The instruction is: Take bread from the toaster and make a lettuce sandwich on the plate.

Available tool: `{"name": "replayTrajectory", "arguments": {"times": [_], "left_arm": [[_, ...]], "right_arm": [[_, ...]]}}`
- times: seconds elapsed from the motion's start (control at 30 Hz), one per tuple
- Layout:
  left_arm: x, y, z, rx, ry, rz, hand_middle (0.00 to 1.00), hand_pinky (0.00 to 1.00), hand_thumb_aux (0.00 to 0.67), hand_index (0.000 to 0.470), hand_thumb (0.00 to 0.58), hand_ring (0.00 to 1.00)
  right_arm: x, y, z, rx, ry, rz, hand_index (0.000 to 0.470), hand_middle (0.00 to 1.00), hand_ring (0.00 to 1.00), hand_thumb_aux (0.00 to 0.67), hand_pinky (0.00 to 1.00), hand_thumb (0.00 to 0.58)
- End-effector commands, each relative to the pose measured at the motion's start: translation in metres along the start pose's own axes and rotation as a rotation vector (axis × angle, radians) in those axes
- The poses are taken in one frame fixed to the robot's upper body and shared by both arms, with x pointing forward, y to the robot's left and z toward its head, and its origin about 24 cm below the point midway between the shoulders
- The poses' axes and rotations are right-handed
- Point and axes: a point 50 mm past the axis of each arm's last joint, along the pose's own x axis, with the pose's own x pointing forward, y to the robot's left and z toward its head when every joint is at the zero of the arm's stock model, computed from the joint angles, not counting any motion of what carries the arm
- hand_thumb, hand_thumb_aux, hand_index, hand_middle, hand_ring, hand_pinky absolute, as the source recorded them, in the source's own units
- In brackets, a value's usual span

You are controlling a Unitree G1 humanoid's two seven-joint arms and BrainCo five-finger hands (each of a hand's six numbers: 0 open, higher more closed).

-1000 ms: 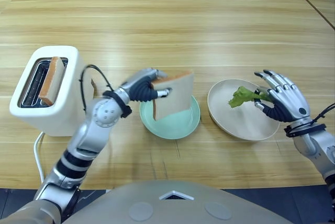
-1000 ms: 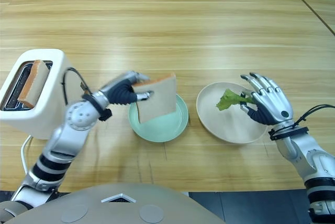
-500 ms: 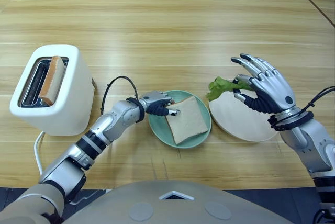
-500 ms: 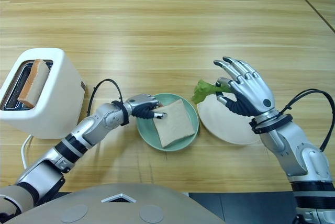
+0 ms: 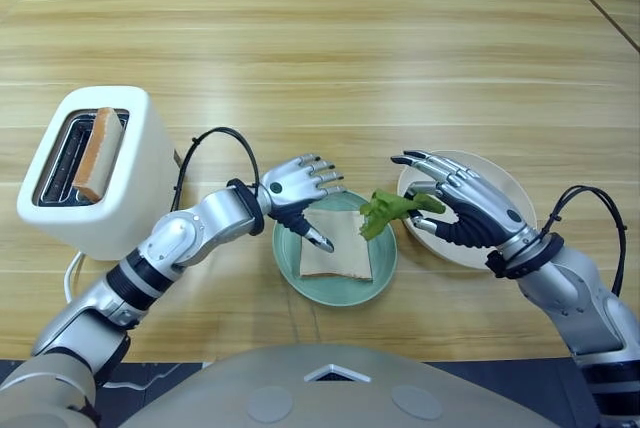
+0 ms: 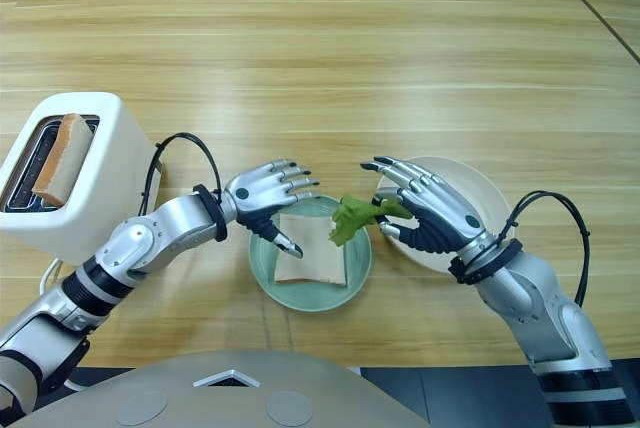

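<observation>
A white bread slice lies flat on the green plate in front of me. My left hand hovers over the plate's left rim with its fingers spread and nothing in it. My right hand holds a green lettuce leaf above the plate's right edge, just over the slice. The white toaster stands at the left with another slice of bread upright in its slot.
A beige plate sits right of the green one, partly under my right hand. A black cable loops from my left forearm. The wooden table stretches far behind the plates.
My left hand laid the bread on the green plate, let go and lifted with fingers spread. My right hand carried the lettuce left from the beige plate to above the bread.
</observation>
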Motion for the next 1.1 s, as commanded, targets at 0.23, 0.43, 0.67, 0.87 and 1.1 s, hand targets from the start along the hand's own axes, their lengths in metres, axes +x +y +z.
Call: {"name": "replayTrajectory", "arguments": {"times": [0.23,0.43,0.67,0.87,1.1], "left_arm": [[-0.102,0.054,-0.044,-0.039,0.450,0.143,0.00,0.00,0.000,0.000,0.000,0.00],[-0.168,0.105,-0.064,0.033,0.702,0.276,0.00,0.00,0.000,0.000,0.000,0.00],[-0.227,0.098,-0.093,-0.051,0.979,0.058,0.00,0.00,0.000,0.000,0.000,0.00],[-0.239,0.035,-0.091,-0.258,1.051,-0.201,0.00,0.00,0.000,0.000,0.000,0.00],[-0.210,0.013,-0.086,-0.346,0.978,-0.252,0.00,0.00,0.000,0.000,0.000,0.00]], "right_arm": [[0.018,0.027,0.012,-0.004,-0.047,0.126,0.437,0.00,0.00,0.623,0.00,0.577],[0.026,0.033,0.016,-0.095,-0.067,0.111,0.061,0.00,0.00,0.087,0.00,0.140],[0.026,0.033,0.016,-0.121,-0.050,0.098,0.000,0.00,0.00,0.000,0.00,0.000],[0.023,0.036,0.013,-0.130,-0.026,0.102,0.000,0.00,0.00,0.000,0.00,0.000],[0.015,0.040,0.011,-0.133,0.024,0.090,0.000,0.00,0.00,0.000,0.00,0.000]]}}
